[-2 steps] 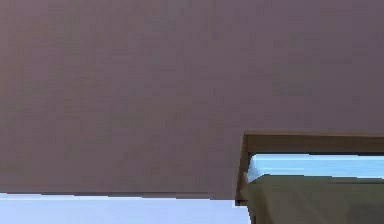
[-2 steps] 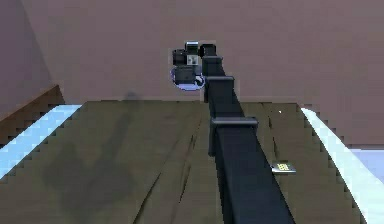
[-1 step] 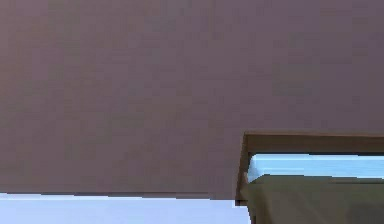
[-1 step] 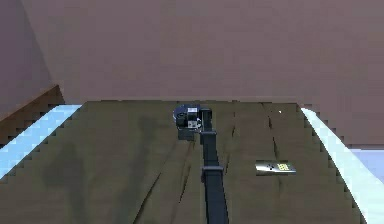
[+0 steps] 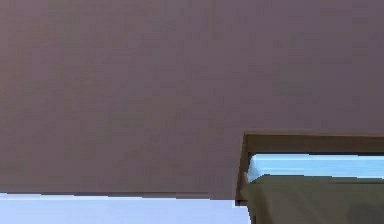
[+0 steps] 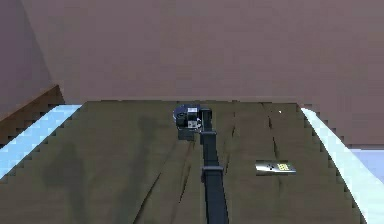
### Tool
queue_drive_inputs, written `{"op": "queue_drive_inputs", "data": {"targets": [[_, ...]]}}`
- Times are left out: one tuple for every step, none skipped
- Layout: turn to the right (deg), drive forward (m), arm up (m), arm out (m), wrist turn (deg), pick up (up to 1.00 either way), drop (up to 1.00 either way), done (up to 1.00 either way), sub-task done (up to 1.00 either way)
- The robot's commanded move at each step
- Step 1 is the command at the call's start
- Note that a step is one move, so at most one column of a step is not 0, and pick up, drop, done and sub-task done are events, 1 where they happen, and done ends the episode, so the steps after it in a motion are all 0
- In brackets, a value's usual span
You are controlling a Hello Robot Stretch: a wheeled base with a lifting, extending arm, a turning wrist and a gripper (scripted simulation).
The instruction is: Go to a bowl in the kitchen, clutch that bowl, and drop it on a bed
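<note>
Forward view and arm side view: bed reached, drop pending

Forward view: plain wall (image 5: 150,90); bed (image 5: 320,190) corner at 4 o'clock.
Arm side view: pale sheet edge (image 6: 35,135) at 8 o'clock; olive blanket (image 6: 110,160) across the frame; arm (image 6: 212,175) rising from 6 o'clock to the jaws just above centre; small flat item (image 6: 275,167) at 4 o'clock on the blanket.
Jaws' spread: cannot tell.
Bowl: cannot tell whether the jaws carry it, with dark blanket behind them.
Judged step: final placing.
Next move calls for release over the blanket's middle, apart from the flat item.
</note>
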Motion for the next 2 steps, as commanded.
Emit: {"op": "queue_drive_inputs", "data": {"targets": [[0.0, 0.0, 0.0, 0.0, 0.0, 0.0, 1.0, 0.0, 0.0], [0.0, 0.0, 0.1, 0.0, 0.0, 0.0, 0.0, 0.0, 0.0]]}}
